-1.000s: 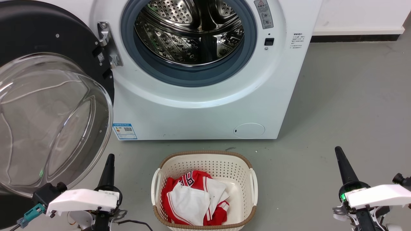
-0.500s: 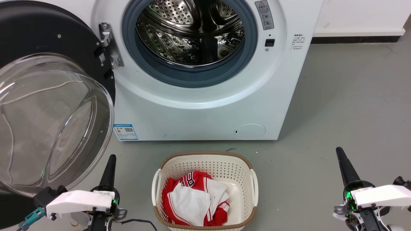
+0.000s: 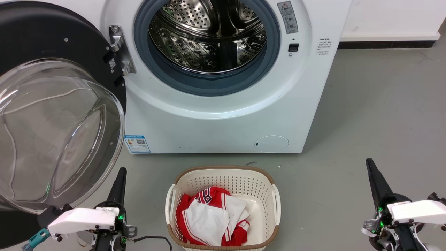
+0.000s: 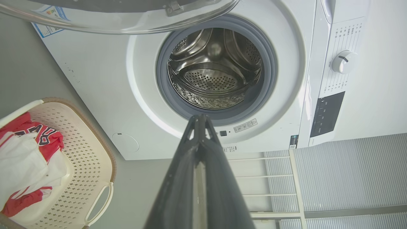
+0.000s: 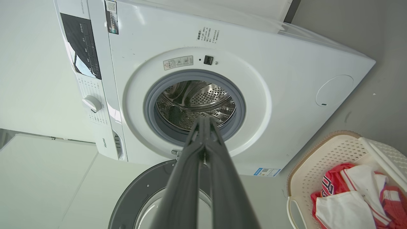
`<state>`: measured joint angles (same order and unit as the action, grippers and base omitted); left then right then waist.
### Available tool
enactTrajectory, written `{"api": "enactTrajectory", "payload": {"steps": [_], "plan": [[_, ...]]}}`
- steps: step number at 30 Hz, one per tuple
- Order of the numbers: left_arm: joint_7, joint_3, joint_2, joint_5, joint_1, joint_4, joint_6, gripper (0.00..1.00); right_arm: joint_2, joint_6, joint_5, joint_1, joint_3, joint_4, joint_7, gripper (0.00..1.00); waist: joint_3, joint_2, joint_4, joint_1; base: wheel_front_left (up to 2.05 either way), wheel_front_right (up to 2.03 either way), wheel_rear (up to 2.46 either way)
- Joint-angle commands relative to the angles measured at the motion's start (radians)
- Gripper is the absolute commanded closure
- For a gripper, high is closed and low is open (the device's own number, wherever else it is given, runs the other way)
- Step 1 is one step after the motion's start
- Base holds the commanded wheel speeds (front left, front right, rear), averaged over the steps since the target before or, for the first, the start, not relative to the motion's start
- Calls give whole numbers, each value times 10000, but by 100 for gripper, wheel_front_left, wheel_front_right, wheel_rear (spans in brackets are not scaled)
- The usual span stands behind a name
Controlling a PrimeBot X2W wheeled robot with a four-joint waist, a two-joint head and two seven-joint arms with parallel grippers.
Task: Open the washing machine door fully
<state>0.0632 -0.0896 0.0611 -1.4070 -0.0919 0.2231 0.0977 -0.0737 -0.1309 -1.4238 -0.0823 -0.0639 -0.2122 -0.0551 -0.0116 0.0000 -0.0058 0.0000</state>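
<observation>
The head camera has crept slightly; nothing on the floor has shifted. The washing machine door (image 3: 59, 122) stands swung wide at the left of the washing machine (image 3: 216, 118), clear of its drum opening. The wrist views add the machine's control dial (image 4: 344, 61). In front of the machine, the left gripper (image 3: 121, 173) and right gripper (image 3: 370, 164) hover low, pointing at it, both pressed closed and empty, flanking the laundry basket (image 3: 226, 181).
</observation>
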Motion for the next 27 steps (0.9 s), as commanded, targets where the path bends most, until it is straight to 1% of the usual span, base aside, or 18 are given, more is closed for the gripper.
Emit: {"api": "enactTrajectory", "payload": {"steps": [1,27], "plan": [[54,-46,0,-153,-175,1,81,100,-27,2,-188,-164,-32,-10,-45,100,2,0,2,0,0,0,0],[532,-273,-120,-2034,-208,240,351,100,31,3,-2109,-286,-218,-328,-362,100,81,0,55,0,0,0,0]]}}
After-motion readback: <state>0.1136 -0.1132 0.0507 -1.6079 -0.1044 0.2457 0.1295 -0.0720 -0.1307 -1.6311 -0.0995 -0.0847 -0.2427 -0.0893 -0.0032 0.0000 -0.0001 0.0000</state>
